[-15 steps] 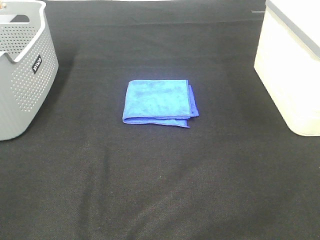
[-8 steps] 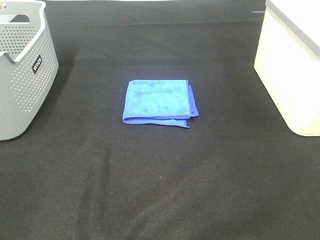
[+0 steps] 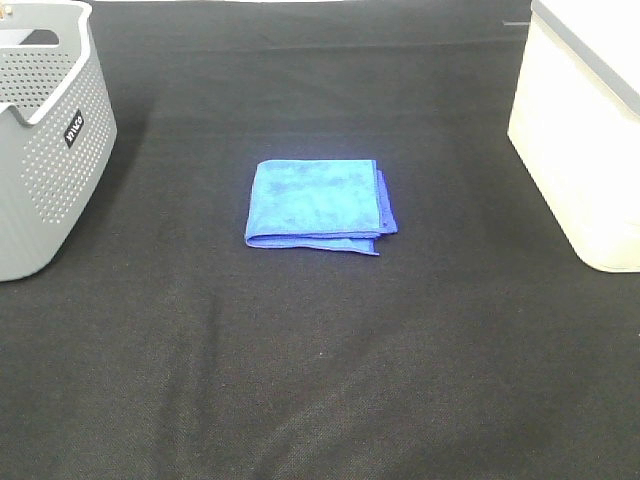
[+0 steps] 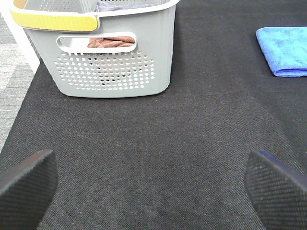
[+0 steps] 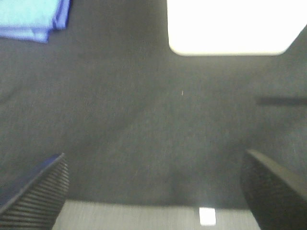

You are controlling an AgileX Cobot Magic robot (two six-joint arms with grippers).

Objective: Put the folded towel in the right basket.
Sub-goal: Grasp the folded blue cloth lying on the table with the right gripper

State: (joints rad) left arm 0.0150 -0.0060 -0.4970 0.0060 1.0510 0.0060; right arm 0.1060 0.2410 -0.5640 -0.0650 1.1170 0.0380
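The folded blue towel (image 3: 318, 206) lies flat in the middle of the black table. It also shows in the left wrist view (image 4: 284, 50) and in the right wrist view (image 5: 34, 18). The right basket (image 3: 585, 130) is cream-white and stands at the right edge; the right wrist view shows it as a bright white block (image 5: 230, 26). Neither gripper shows in the high view. My left gripper (image 4: 152, 184) is open and empty over bare cloth near the grey basket. My right gripper (image 5: 156, 189) is open and empty near the table's front edge.
A grey perforated basket (image 3: 45, 140) stands at the left; the left wrist view shows it (image 4: 110, 57) holding brown and grey cloth. The black tablecloth (image 3: 320, 350) covers the table. Its front edge shows in the right wrist view (image 5: 144, 206).
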